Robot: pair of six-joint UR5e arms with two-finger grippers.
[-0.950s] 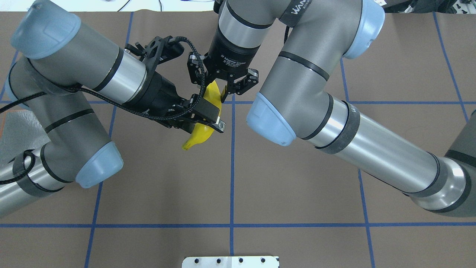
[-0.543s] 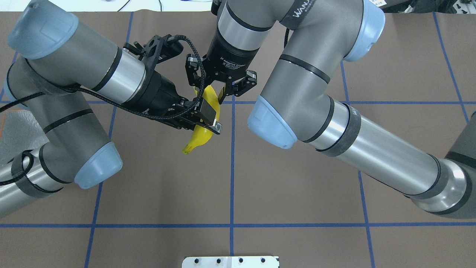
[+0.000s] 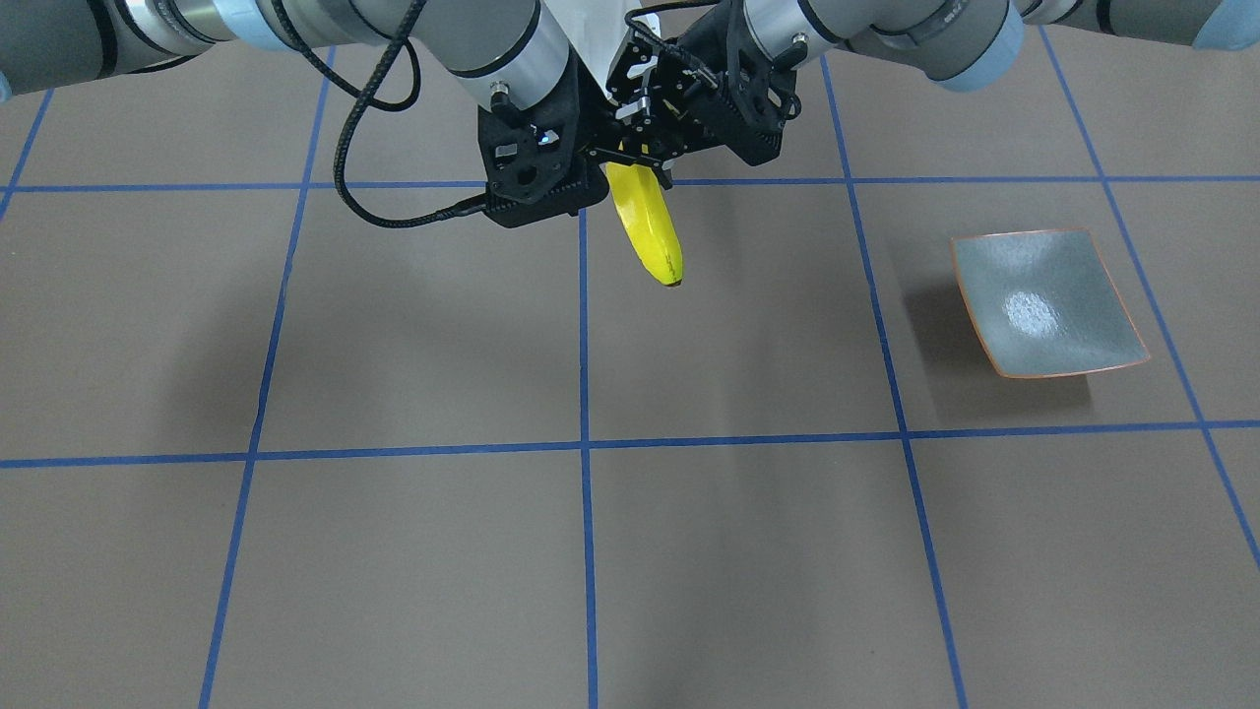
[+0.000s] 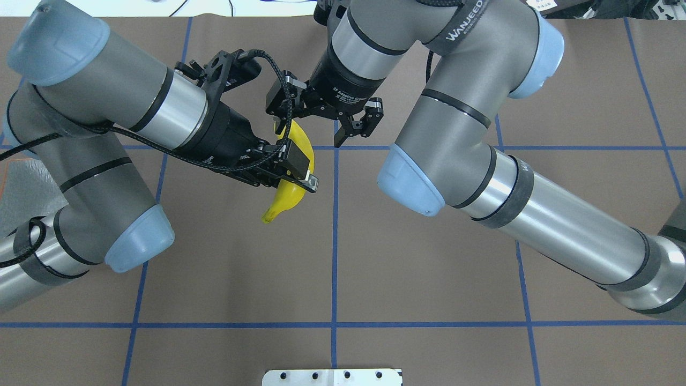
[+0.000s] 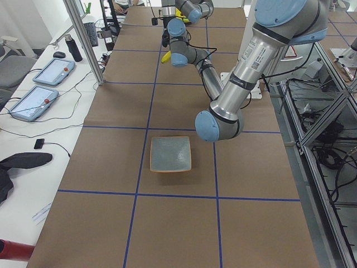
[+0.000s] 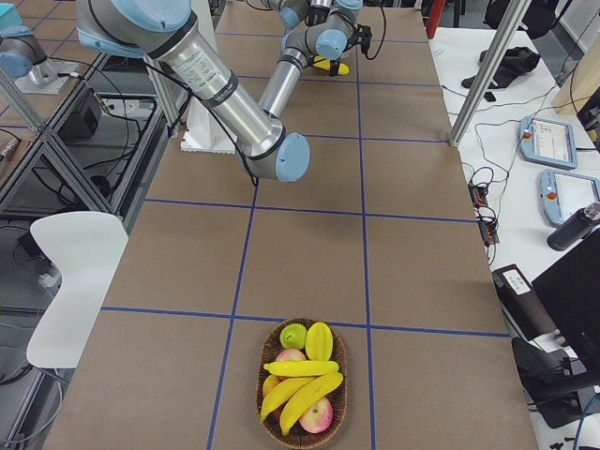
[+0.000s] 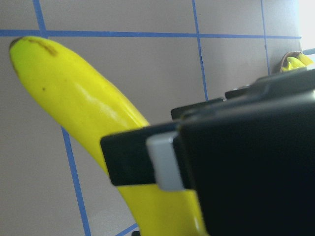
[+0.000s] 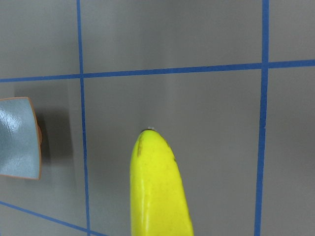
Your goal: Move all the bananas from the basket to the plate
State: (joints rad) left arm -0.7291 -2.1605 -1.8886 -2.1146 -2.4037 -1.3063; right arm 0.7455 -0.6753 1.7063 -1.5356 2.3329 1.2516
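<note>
While the left gripper (image 4: 296, 169) is clamped round the middle of one banana (image 4: 284, 197), above the table (image 4: 429, 268), the right gripper (image 4: 313, 126) gapes empty beside its upper end. Best carried to the plate (image 3: 1048, 300), well apart, and lowered flat before release

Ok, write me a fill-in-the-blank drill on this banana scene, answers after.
1. The left arm's jaws are shut on a ___.
2. The right arm's jaws stand ___.
3. The plate, with nothing on it, is ___.
4. The basket holds ___ bananas.
Missing words: banana; open; empty; three.
</note>
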